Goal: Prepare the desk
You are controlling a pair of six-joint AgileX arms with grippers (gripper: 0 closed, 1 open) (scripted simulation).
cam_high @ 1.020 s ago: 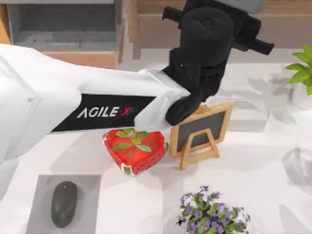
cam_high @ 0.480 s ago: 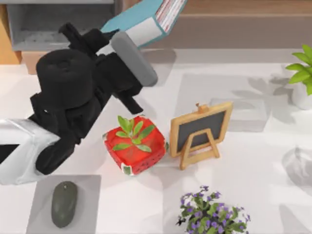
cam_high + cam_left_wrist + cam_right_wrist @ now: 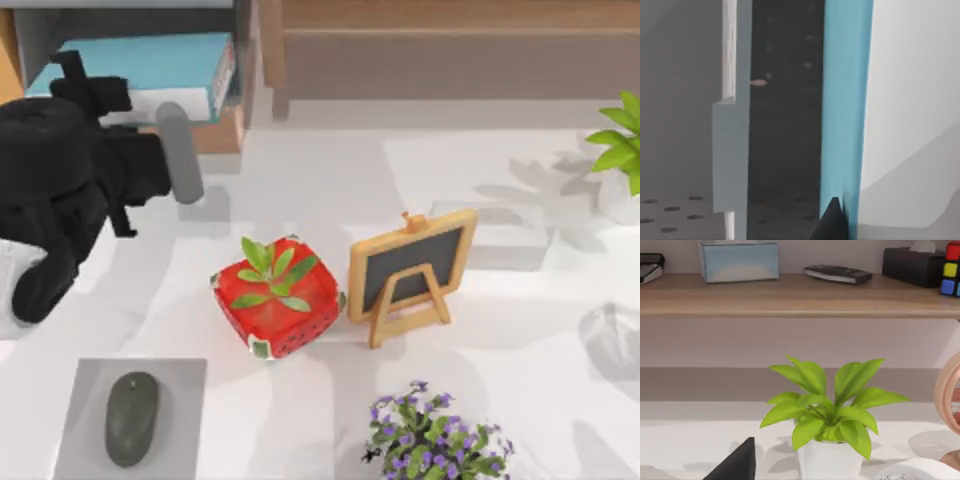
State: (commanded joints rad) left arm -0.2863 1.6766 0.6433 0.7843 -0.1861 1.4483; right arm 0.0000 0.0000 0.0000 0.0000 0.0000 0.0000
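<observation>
The tabletop (image 3: 330, 180), the white desk, spreads across the whole top view. At about ten o'clock a blue book (image 3: 140, 72) lies only partly inside the grey compartment of the wooden shelf unit (image 3: 245, 120), so that tidying step is not done yet. The left gripper (image 3: 150, 120) sits at the compartment's mouth, and whether its jaws grip the book or have let go cannot be told. At the centre stand a red strawberry planter (image 3: 275, 300) and a small chalkboard easel (image 3: 410, 272). A mouse (image 3: 131, 418) lies on its grey mat (image 3: 90, 440) at seven o'clock, and these may need no sorting.
</observation>
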